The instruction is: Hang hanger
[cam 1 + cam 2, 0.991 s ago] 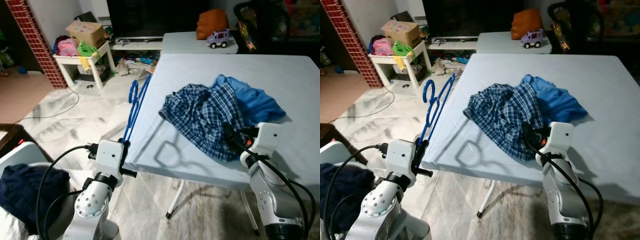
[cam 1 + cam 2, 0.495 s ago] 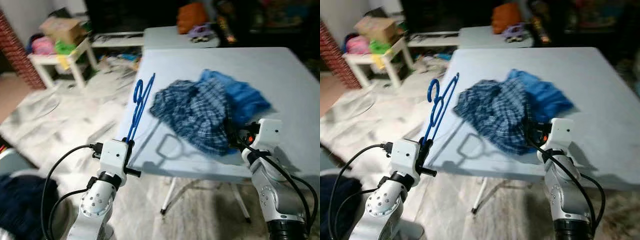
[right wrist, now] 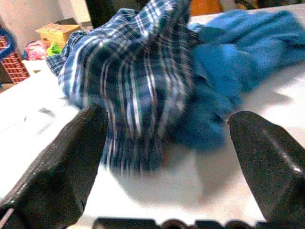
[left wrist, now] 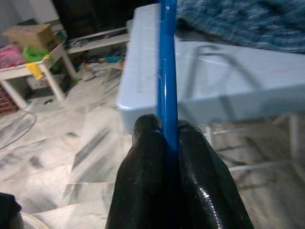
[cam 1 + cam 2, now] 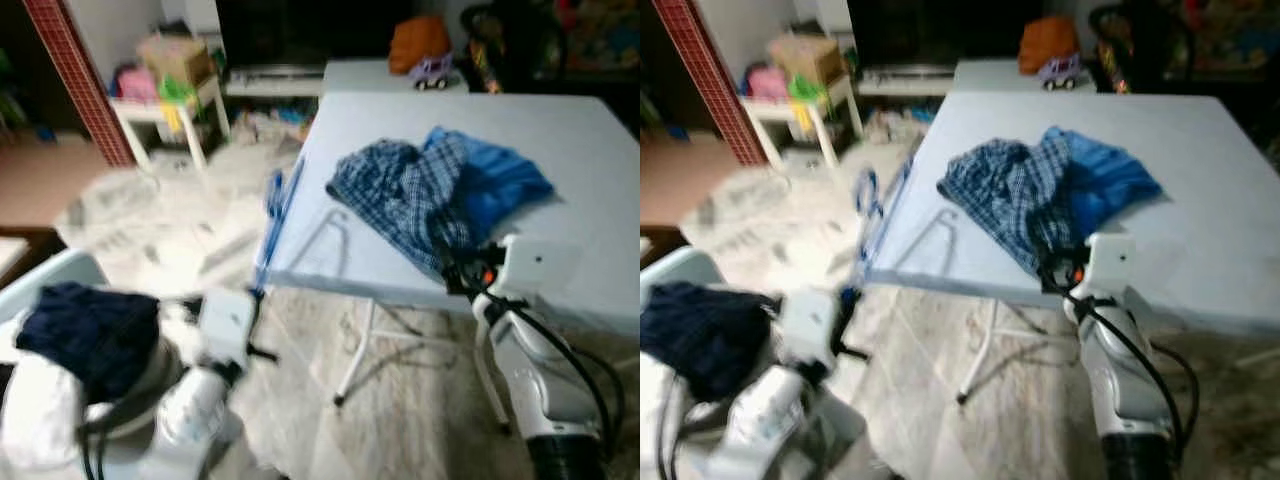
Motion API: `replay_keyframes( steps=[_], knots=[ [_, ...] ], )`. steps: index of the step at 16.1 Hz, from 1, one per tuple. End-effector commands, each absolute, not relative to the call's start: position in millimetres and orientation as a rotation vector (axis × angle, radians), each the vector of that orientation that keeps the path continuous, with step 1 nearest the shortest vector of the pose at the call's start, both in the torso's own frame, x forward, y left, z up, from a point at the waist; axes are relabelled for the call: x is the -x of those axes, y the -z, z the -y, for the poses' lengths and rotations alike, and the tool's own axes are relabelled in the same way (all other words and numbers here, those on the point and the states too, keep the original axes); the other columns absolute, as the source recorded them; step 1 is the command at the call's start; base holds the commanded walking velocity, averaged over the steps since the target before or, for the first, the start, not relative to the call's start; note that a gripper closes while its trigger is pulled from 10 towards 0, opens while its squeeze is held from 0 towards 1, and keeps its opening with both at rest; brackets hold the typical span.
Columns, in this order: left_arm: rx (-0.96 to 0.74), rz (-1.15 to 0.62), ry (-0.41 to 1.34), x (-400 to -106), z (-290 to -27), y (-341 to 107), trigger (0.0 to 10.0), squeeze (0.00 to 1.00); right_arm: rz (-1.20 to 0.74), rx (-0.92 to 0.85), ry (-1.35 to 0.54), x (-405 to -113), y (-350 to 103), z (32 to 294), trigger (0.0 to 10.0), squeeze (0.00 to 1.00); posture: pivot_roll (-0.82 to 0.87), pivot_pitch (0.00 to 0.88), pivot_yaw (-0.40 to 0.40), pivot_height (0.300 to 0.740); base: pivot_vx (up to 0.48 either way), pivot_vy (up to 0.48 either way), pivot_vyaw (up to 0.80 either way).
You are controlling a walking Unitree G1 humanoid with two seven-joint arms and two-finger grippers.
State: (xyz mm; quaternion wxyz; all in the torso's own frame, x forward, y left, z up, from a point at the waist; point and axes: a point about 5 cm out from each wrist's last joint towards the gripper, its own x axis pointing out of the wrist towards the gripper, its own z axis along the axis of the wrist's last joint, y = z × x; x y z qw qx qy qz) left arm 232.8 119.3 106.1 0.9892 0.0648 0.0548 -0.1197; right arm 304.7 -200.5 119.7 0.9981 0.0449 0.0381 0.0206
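The left gripper [image 4: 167,131] was clamped tight on the blue hanger [image 5: 274,212], its two black fingers [image 4: 143,157] pressed against either side of the thin blue bar, which ran straight up out of the grip. In the head views, blurred, that hanger stood upright off the near left corner of the pale table [image 5: 590,150], its top at about one o'clock from the left arm's white wrist block and just beside the table's left edge. The right gripper [image 3: 167,138] was spread wide with nothing between its fingers [image 3: 57,162], held low over the near edge of the table and aimed at the clothes. A checked blue shirt [image 5: 400,195] lay crumpled on the tabletop, and a plain blue garment [image 5: 500,180] lay touching it at about two o'clock. At the table's far end, around twelve o'clock, sat a small toy car [image 5: 432,72] with an orange bag [image 5: 420,42] beside it. At about nine o'clock from the left arm, a dark blue cloth [image 5: 85,330] lay heaped in a pale basket. Far off at ten o'clock stood a small white side table [image 5: 165,105] with a cardboard box [image 5: 180,58] on it, next to a red brick column [image 5: 75,75].
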Motion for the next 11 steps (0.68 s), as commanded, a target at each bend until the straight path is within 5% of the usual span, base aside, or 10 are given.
replay_keyframes(
  steps=[1,5,11],
  knots=[
    [-0.158,-0.084,0.221,-235.9,-124.6,-112.5,10.0,0.0,-0.072,-0.084,-0.051,-307.2,-122.5,197.5,10.0,0.0,-0.03,0.0,0.043,0.74,-0.285,0.0,0.0],
    [-0.161,-0.092,0.229,-235.0,-123.8,-110.9,10.0,0.0,-0.075,-0.079,-0.054,-306.6,-121.2,197.8,10.0,0.0,-0.04,0.0,0.045,0.74,-0.275,0.0,0.0],
    [-0.045,-0.077,0.247,-235.5,-127.7,-115.0,10.0,0.0,-0.07,-0.083,-0.071,-307.3,-122.4,195.8,10.0,0.0,-0.04,0.0,0.045,0.74,0.0,0.0,0.0]
  ],
)
